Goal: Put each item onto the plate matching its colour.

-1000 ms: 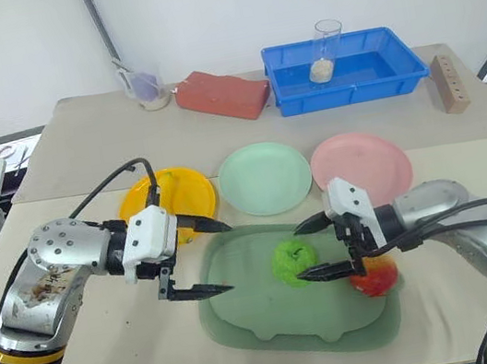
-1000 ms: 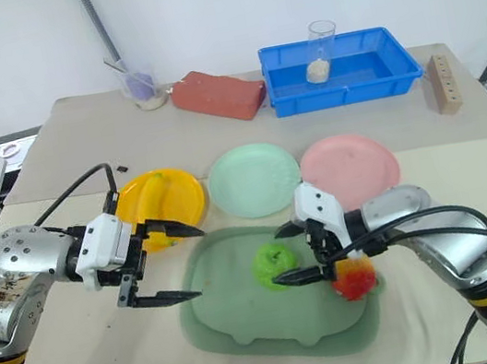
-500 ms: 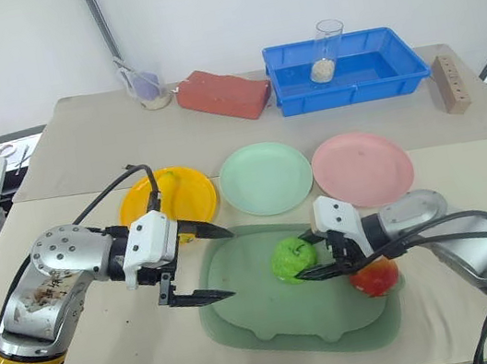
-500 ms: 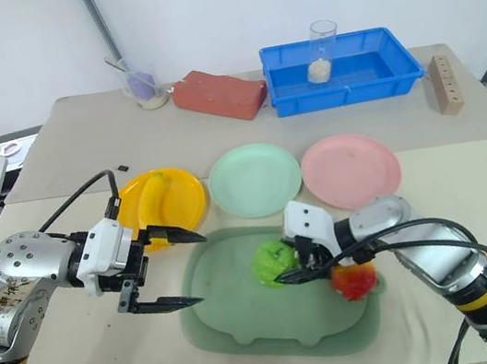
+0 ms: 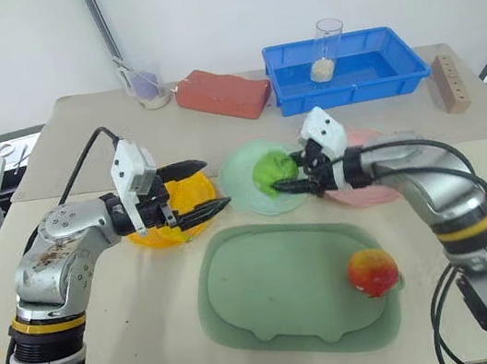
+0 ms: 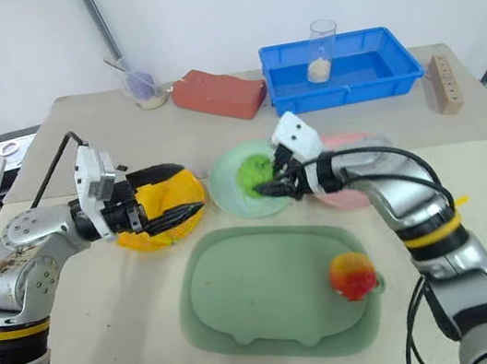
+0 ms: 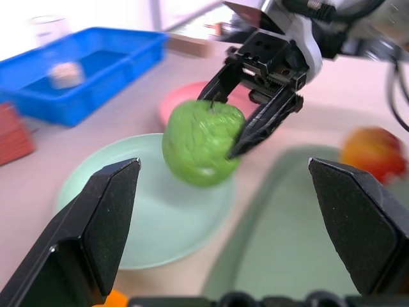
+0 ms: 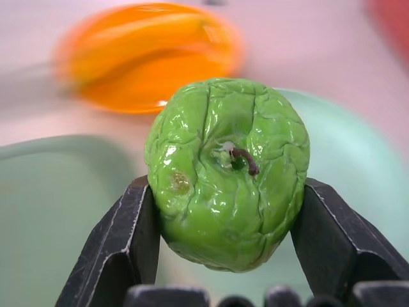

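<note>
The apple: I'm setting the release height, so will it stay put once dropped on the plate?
Probably not. The apple is round, so it may roll on the shallow green plate. Its skin looks glossy, hence perhaps slippery, though wrinkles may add grip. The right claw holds it above the plate by its sides alone, so it seems light.

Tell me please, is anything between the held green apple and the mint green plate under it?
Nothing visible. The right gripper holds the green apple over the mint green plate, whose surface below is bare. The left gripper hangs open beside it, over the yellow plate.
</note>
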{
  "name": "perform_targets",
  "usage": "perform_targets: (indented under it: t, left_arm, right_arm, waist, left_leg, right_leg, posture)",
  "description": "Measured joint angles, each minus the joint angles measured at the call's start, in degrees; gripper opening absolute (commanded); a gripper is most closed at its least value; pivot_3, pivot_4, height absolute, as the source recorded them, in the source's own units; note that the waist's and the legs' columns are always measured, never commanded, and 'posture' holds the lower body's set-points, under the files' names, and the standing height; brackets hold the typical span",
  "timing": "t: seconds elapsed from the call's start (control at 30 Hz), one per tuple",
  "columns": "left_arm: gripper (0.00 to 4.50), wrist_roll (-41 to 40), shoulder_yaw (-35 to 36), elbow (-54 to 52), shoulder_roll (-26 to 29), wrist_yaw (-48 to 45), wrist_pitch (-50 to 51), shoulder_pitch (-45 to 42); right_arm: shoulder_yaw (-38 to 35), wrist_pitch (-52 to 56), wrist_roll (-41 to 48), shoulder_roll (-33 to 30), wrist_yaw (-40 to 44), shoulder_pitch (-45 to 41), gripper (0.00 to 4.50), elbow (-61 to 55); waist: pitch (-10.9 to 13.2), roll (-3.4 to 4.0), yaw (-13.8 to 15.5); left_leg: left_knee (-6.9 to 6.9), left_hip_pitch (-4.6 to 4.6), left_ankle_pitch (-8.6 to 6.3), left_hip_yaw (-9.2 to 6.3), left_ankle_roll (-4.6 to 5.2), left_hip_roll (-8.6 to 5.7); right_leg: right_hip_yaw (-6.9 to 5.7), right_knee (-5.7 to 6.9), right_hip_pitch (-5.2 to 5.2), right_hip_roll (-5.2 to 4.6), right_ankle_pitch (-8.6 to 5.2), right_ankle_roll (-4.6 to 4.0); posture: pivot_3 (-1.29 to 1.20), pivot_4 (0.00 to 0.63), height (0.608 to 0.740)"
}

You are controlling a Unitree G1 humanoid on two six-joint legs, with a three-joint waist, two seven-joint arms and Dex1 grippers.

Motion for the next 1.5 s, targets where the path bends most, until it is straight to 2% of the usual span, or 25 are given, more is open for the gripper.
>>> perform_targets:
  t: [0.03, 0.07, 0.13, 0.17, 0.4, 0.57, 0.7, 0.77, 0.83, 0.9, 1.03, 1.17, 1.5]
  left_arm:
    - [4.50, 0.0, 0.0, 0.1, -0.1, 0.4, 0.3, 0.0]
    - [4.50, 0.0, 0.0, -0.1, -0.3, 0.7, 0.4, 0.1]
    - [4.50, 0.0, -0.1, -0.7, -0.4, 1.0, 0.4, 0.5]
    - [4.50, 0.0, -0.1, -0.9, -0.4, 1.1, 0.4, 0.7]
    - [4.50, 0.0, -0.1, -1.3, -0.4, 1.8, 0.4, 1.0]
    - [4.50, -0.1, -0.5, -2.0, 0.1, 0.4, 0.4, 1.5]
    - [4.50, -0.3, -3.1, -4.7, 3.5, -5.8, 0.1, 3.0]
    - [4.50, -0.2, -4.0, -5.5, 4.7, -8.3, -0.3, 3.6]
    - [4.50, -0.1, -7.1, -8.2, 5.9, -13.5, -2.8, 3.4]
    - [4.50, 0.1, -8.6, -9.6, 6.6, -16.6, -4.5, 3.4]
    - [4.50, 0.5, -11.5, -11.2, 6.5, -20.7, -7.5, 3.0]
    - [4.50, 0.9, -12.4, -11.1, 6.5, -22.4, -8.9, 2.9]
    - [4.50, 2.1, -13.1, -10.9, 6.1, -23.5, -10.0, 3.2]
  right_arm:
    - [0.5, -0.8, -1.2, 0.9, -0.5, -1.2, 2.56, 2.8]
    - [0.8, -2.2, -2.5, 2.0, -1.0, -2.3, 3.61, 6.1]
    - [1.3, -4.4, -4.4, 3.3, -1.1, -3.5, 4.33, 11.1]
    - [1.3, -4.9, -5.0, 3.5, -1.0, -3.7, 4.47, 12.3]
    - [0.2, -6.7, -5.6, 3.2, 2.0, -5.7, 4.47, 13.9]
    - [-5.0, -4.1, -1.3, -3.2, 7.2, -1.8, 4.47, 4.1]
    - [-9.4, -0.6, 6.7, -14.4, 17.3, 9.1, 4.47, -10.1]
    - [-10.1, 0.2, 8.6, -17.2, 20.6, 12.7, 4.47, -13.3]
    - [-13.5, 0.1, 11.1, -26.5, 26.4, 24.2, 4.47, -21.4]
    - [-16.0, 0.1, 12.1, -30.0, 28.6, 31.0, 4.47, -24.4]
    - [-20.1, 0.1, 13.6, -31.9, 29.0, 38.9, 4.47, -29.4]
    - [-21.6, -0.1, 13.9, -32.7, 28.6, 43.2, 4.47, -31.6]
    - [-17.3, -3.9, 8.0, -31.4, 22.3, 43.3, 4.47, -30.4]
  waist:
    - [0.0, 0.00, 0.0]
    - [0.0, 0.01, 0.0]
    - [0.0, 0.02, 0.0]
    - [0.0, 0.02, 0.0]
    - [0.0, 0.04, 0.1]
    - [0.0, 0.04, 0.4]
    - [0.0, 0.05, 0.4]
    - [0.0, 0.05, 0.0]
    - [0.1, 0.04, 0.2]
    - [0.1, 0.00, 0.1]
    - [0.1, 0.10, -0.6]
    - [0.1, 0.10, -0.3]
    - [0.1, 0.07, 0.0]
  left_leg:
    - [0.01, 0.00, -0.01, 0.00, 0.02, 0.00]
    - [-0.01, 0.01, -0.01, 0.00, 0.02, 0.01]
    - [0.00, 0.02, -0.01, 0.00, 0.02, 0.01]
    - [0.01, 0.02, -0.01, 0.00, 0.01, 0.01]
    - [0.02, 0.04, -0.01, 0.00, 0.00, 0.01]
    - [0.02, 0.01, -0.01, 0.00, 0.00, 0.01]
    - [-0.01, 0.07, -0.02, 0.00, -0.02, 0.01]
    - [0.01, 0.19, -0.02, 0.00, -0.02, 0.02]
    - [0.00, 0.11, -0.02, 0.00, -0.02, 0.01]
    - [-0.01, 0.08, -0.03, 0.00, -0.01, 0.01]
    - [0.03, 0.08, -0.03, 0.00, 0.00, 0.01]
    - [0.04, 0.04, -0.04, 0.00, 0.02, 0.00]
    - [0.08, -0.01, -0.04, 0.00, 0.02, -0.02]
  right_leg:
    - [0.00, 0.02, 0.00, 0.02, 0.00, -0.01]
    - [-0.01, 0.04, 0.01, 0.03, 0.00, -0.01]
    - [-0.01, 0.06, 0.03, 0.03, 0.01, -0.01]
    - [-0.01, 0.07, 0.04, 0.03, 0.01, -0.01]
    - [-0.03, 0.07, 0.06, 0.03, 0.02, 0.01]
    - [-0.04, 0.01, 0.11, 0.02, 0.02, 0.02]
    - [-0.07, -0.09, 0.34, 0.01, 0.01, 0.02]
    - [-0.06, -0.10, 0.35, 0.00, -0.01, 0.02]
    - [-0.11, -0.28, 0.35, -0.05, -0.08, 0.07]
    - [-0.11, -0.44, 0.38, -0.07, -0.07, 0.05]
    - [-0.04, -0.48, 0.38, -0.06, -0.06, 0.12]
    - [-0.04, -0.60, 0.39, -0.07, -0.06, 0.13]
    - [-0.03, -0.69, 0.39, -0.09, -0.01, 0.19]
  posture:
    - [0.00, 0.150, 0.740]
    - [0.00, 0.150, 0.740]
    - [0.00, 0.150, 0.740]
    - [0.00, 0.150, 0.740]
    - [0.00, 0.150, 0.740]
    - [0.00, 0.150, 0.740]
    - [0.00, 0.150, 0.740]
    - [0.00, 0.150, 0.740]
    - [0.00, 0.150, 0.740]
    - [0.00, 0.150, 0.740]
    - [0.00, 0.150, 0.740]
    - [0.00, 0.150, 0.740]
    - [0.00, 0.150, 0.740]
